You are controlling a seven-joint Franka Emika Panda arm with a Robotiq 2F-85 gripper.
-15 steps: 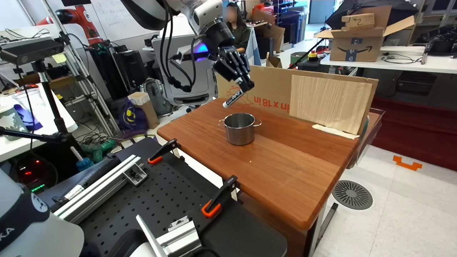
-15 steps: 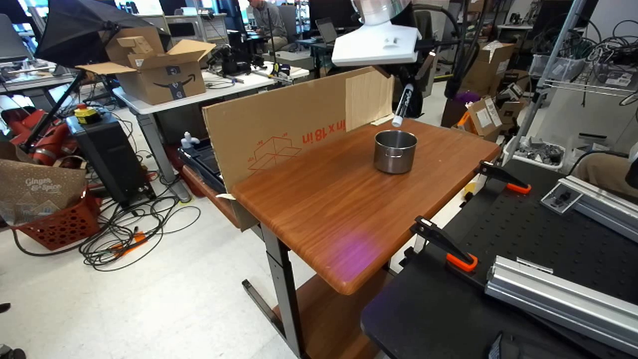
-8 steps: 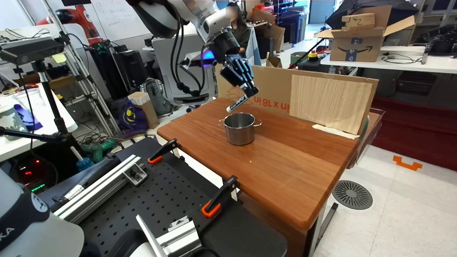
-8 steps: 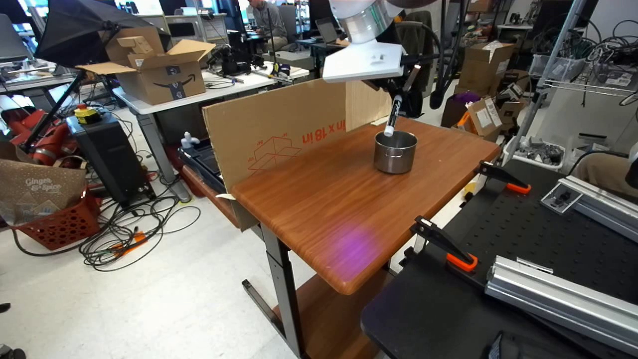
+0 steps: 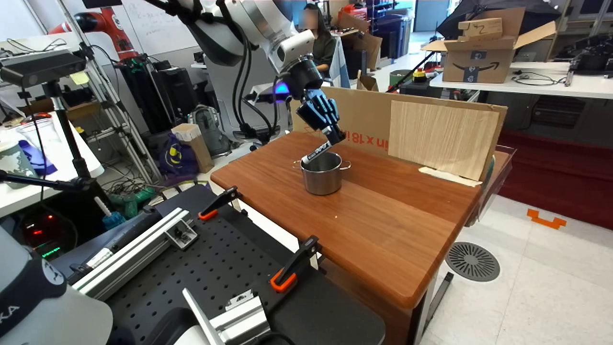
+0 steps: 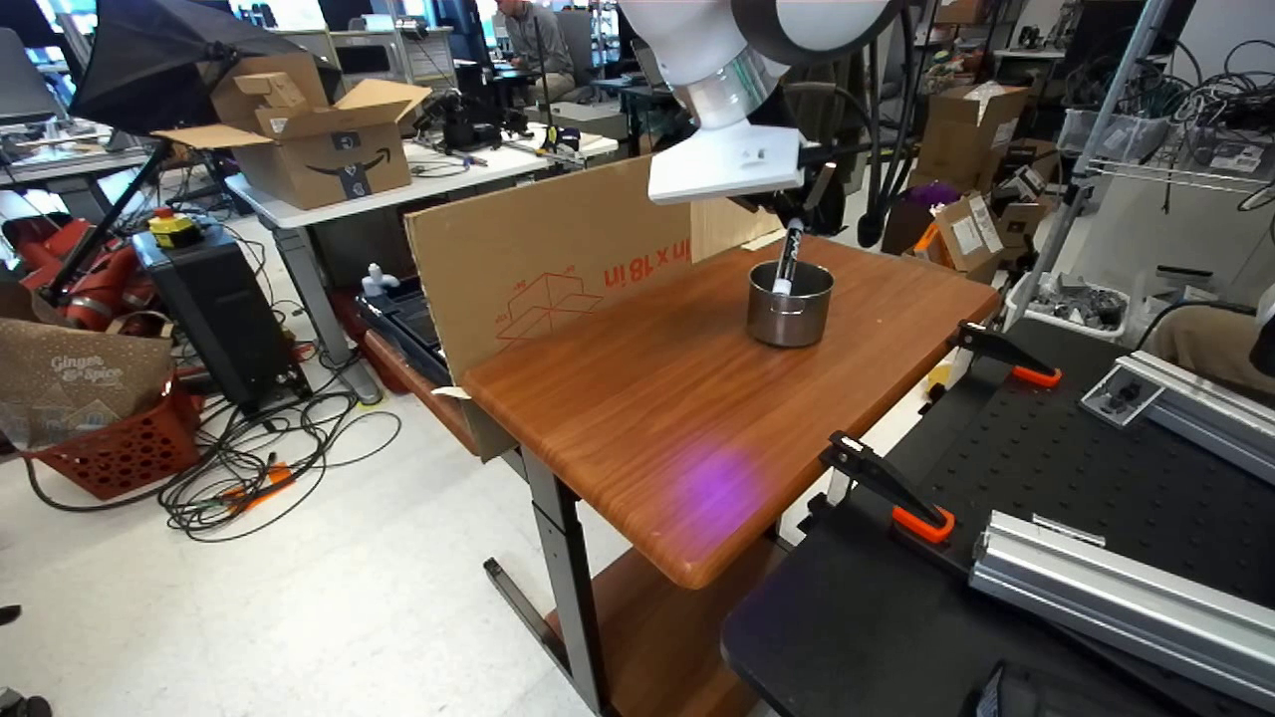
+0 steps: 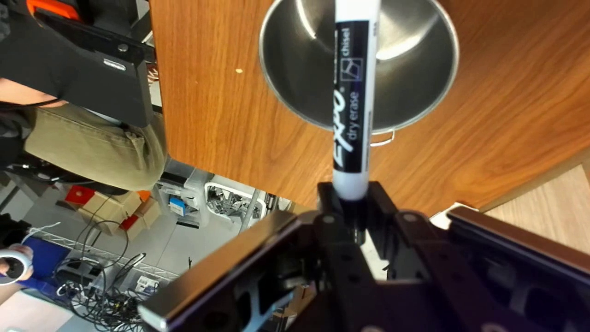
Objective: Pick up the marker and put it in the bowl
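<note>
The marker is black and white with a white lower end. My gripper is shut on its upper end, and the marker tilts downward from the fingertips. The silver metal bowl stands upright on the wooden table. In an exterior view the marker's white end shows against the bowl's opening, with the gripper just above the bowl. In the wrist view the marker crosses over the bowl from the fingertips. I cannot tell if its low end is below the rim.
A cardboard sheet stands along the table's far edge behind the bowl. The bowl has small wire handles. Black and orange clamps grip the edge of the black board beside the wooden table.
My gripper has moved down toward the bowl with the marker held in it. The marker's low end has gone from well above the bowl to its rim level in view. The bowl has not moved.
</note>
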